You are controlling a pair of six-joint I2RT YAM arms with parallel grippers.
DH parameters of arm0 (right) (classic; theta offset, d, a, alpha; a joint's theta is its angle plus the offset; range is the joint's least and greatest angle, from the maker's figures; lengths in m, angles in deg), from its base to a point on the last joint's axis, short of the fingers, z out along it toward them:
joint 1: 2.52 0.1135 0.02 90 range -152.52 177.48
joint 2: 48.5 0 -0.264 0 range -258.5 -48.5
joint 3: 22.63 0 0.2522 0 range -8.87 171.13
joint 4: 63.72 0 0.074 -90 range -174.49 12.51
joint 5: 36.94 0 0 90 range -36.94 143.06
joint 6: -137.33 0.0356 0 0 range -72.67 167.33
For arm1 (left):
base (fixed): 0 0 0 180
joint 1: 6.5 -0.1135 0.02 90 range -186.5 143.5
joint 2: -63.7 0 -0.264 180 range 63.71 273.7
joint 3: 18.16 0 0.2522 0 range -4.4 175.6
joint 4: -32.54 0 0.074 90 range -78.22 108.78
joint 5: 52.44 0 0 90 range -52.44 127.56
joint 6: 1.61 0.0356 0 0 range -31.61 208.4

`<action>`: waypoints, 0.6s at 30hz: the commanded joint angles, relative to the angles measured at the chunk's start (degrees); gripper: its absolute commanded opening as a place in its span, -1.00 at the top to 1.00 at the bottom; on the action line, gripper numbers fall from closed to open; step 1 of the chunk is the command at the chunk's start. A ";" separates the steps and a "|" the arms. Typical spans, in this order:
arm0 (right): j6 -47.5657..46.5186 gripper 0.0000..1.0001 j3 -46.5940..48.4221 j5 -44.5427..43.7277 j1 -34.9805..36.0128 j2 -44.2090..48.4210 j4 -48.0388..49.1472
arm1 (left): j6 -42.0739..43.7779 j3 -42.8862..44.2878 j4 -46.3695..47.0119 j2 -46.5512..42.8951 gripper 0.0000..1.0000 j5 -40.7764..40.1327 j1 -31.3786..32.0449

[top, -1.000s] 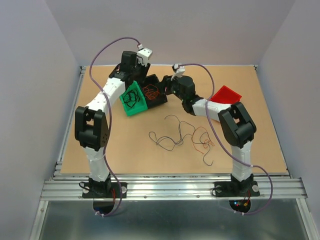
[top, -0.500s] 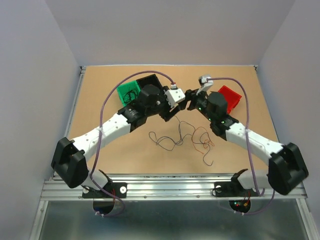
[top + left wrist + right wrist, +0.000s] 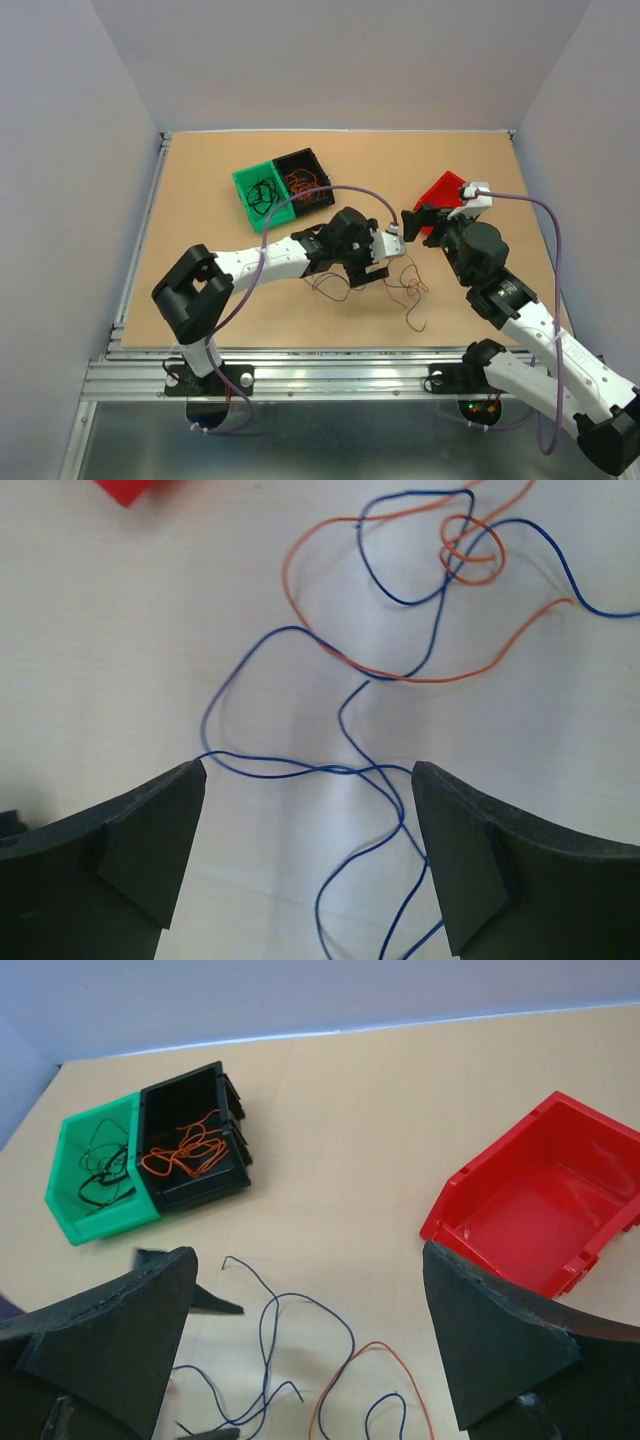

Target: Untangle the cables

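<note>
Up-left of the loose knot of hair-thin dark and orange wires (image 3: 455, 560), a green plastic bin (image 3: 105, 1222) holds black strands and the black plastic bin (image 3: 205, 1188) touching it holds orange ones, evidently sorted by colour. The left gripper (image 3: 308, 810) hangs low over the knot, jaws apart above several strands, poised to pinch one. Right of the knot, the right gripper (image 3: 308, 1300) hovers higher, jaws wide and holding nothing, near the red plastic bin (image 3: 530, 1225).

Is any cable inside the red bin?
No, in the right wrist view the red bin is bare inside; the loose cables lie on the table.
</note>
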 commanded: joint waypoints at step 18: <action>2.93 -0.96 -1.33 -10.19 0.51 7.15 -8.04 | -3.58 10.77 -4.27 15.19 -0.81 -10.45 1.36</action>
